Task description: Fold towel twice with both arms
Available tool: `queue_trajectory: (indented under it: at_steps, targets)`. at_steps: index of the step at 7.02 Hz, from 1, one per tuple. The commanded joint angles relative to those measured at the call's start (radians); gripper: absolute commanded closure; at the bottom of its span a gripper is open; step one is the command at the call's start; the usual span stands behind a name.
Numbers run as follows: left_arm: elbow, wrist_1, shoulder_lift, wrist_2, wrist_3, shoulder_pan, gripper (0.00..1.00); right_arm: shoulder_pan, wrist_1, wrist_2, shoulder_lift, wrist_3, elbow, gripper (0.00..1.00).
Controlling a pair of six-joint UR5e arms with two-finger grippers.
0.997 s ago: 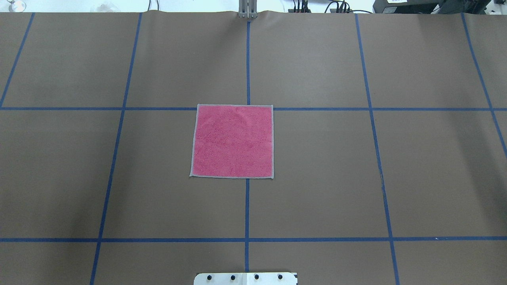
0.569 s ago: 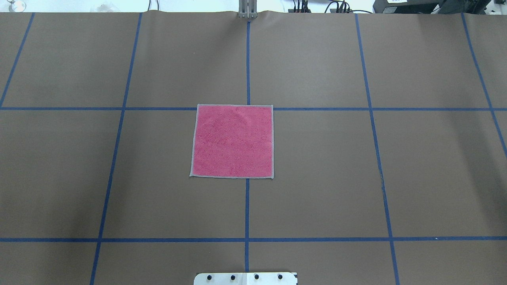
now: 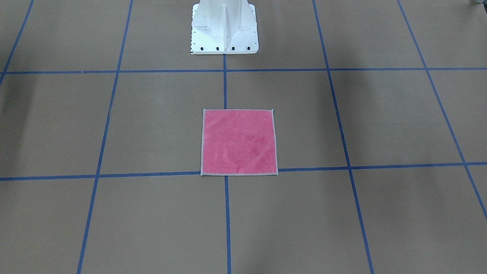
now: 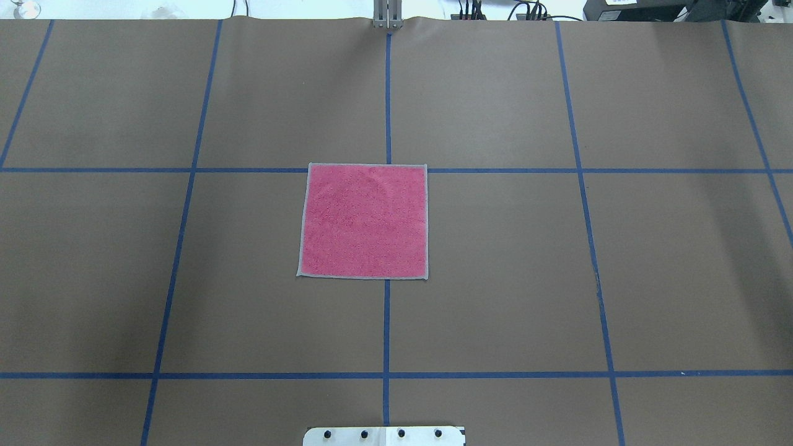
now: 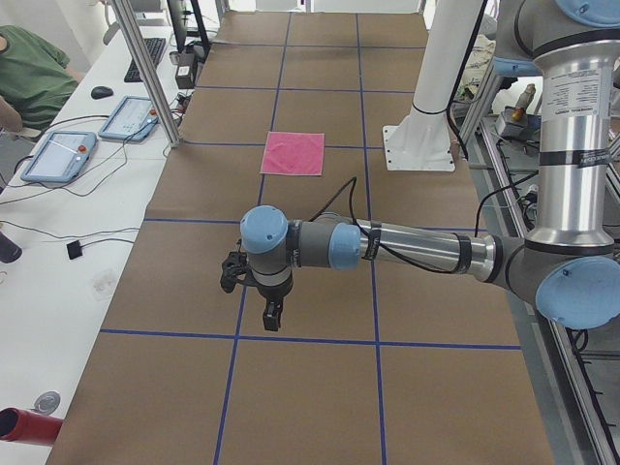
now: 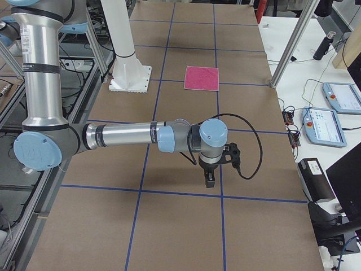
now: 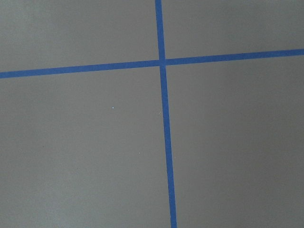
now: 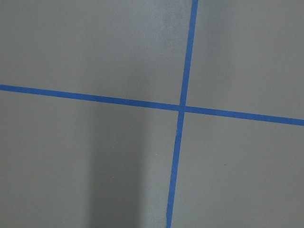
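The towel [image 4: 364,221] lies flat and unfolded, pink face up, at the table's centre; it also shows in the front view [image 3: 239,142] and both side views [image 5: 294,153] [image 6: 202,78]. My left gripper [image 5: 272,315] hangs over the table far to the robot's left of the towel, seen only in the exterior left view; I cannot tell if it is open or shut. My right gripper [image 6: 210,179] hangs far to the right of the towel, seen only in the exterior right view; I cannot tell its state. Both wrist views show only brown paper and blue tape.
The white pedestal base [image 3: 224,26] stands at the robot side of the table. Blue tape lines [image 4: 386,322] grid the brown cover. Aluminium posts [image 5: 145,68] [image 6: 290,45] stand at the far edge, with control tablets [image 5: 60,155] on the desk beyond.
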Motion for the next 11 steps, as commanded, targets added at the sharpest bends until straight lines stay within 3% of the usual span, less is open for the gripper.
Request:
queue_trajectory:
  at_steps: [1, 3, 6, 9, 10, 11]
  targets:
    - [-0.001, 0.001, -0.027, 0.001, -0.004, 0.0, 0.0, 0.0, -0.002, -0.001, 0.01, 0.0, 0.001, 0.0]
    - [-0.007, 0.015, -0.07, 0.001, -0.012, 0.002, 0.0, 0.0, -0.085, 0.001, 0.092, 0.078, 0.004, 0.0]
    - [-0.018, 0.216, -0.269, 0.003, -0.044, 0.06, 0.0, -0.062, -0.134, 0.002, 0.189, 0.222, 0.032, 0.0]
    - [-0.053, 0.213, -0.404, 0.004, -0.353, 0.271, 0.0, -0.24, -0.12, -0.002, 0.304, 0.511, 0.063, 0.0]
    - [-0.065, 0.189, -0.435, 0.001, -0.439, 0.389, 0.0, -0.3, -0.087, -0.005, 0.33, 0.563, 0.086, 0.0]
    - [-0.068, 0.091, -0.443, -0.003, -0.568, 0.476, 0.0, -0.345, -0.071, -0.005, 0.334, 0.662, 0.089, 0.0]
